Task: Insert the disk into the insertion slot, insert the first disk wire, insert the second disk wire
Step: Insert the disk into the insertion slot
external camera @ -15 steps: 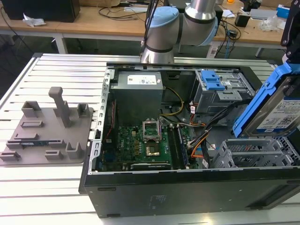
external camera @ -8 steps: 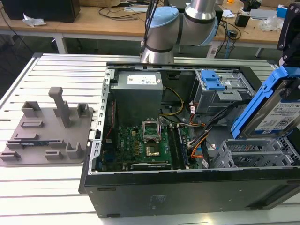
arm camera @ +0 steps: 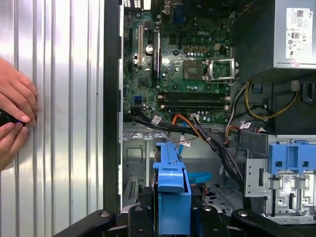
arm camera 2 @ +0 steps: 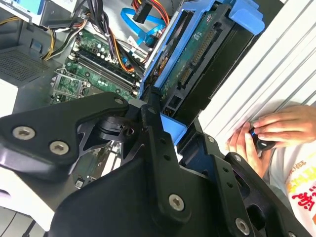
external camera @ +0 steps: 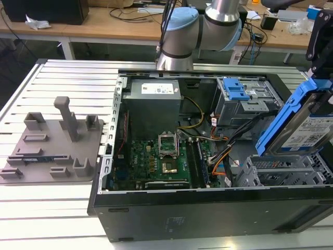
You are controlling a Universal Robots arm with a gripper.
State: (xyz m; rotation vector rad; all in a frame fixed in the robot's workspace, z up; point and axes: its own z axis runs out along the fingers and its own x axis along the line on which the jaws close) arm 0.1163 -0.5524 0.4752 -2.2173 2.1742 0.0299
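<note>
Above the slatted table, the pincer (partly cut off) clasps the tilted disk.

**One camera standing off, two riding close on the wrist**

The exterior view is looking down at a slant from some way off, taking in the whole open black computer case lying on the ribbed grey metal worktop. The first wrist view is facing straight down into the case from nearer. The second wrist view is peering, tilted, along the black fingers, very close. All three are sharing the green motherboard and the flat silver disk in its bright blue plastic caddy.
</note>
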